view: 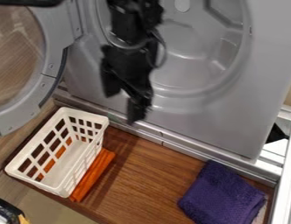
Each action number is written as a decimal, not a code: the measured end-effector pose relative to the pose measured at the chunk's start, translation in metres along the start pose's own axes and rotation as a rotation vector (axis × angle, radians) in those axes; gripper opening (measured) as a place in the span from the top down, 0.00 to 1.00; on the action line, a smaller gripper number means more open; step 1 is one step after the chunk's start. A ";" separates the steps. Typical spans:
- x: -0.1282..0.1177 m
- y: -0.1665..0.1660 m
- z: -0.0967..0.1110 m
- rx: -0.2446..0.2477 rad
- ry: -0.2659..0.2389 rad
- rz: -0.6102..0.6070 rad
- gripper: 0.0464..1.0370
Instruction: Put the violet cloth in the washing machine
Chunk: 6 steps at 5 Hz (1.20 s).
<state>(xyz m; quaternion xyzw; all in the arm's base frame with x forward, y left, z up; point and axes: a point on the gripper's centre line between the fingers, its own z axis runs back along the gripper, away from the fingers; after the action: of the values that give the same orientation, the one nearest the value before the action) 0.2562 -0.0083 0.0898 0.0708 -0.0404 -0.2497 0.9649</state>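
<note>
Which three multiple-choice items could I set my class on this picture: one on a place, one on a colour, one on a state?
1. Where is the violet cloth?
A) Inside the drum
B) On the wooden surface
C) Hanging over the door

2. What colour is the item along the side of the basket?
A) Green
B) Blue
C) Orange

3. How is the machine's round door?
A) Open
B) Shut
C) Off its hinge

1: B, the cloth lies on the wood at the lower right.
2: C, orange shows beside the basket and through its slots.
3: A, the door is swung aside, exposing the drum.
</note>
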 end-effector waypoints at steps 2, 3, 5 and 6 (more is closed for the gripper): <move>0.029 -0.057 -0.029 -0.087 -0.113 -0.081 0.04; 0.043 -0.082 -0.055 -0.143 -0.169 -0.094 0.04; 0.062 -0.115 -0.097 -0.185 -0.164 -0.196 0.04; 0.066 -0.127 -0.116 -0.179 -0.161 -0.231 0.04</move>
<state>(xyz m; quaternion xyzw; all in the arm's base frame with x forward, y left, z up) 0.2660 -0.1371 -0.0421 -0.0314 -0.0867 -0.3663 0.9259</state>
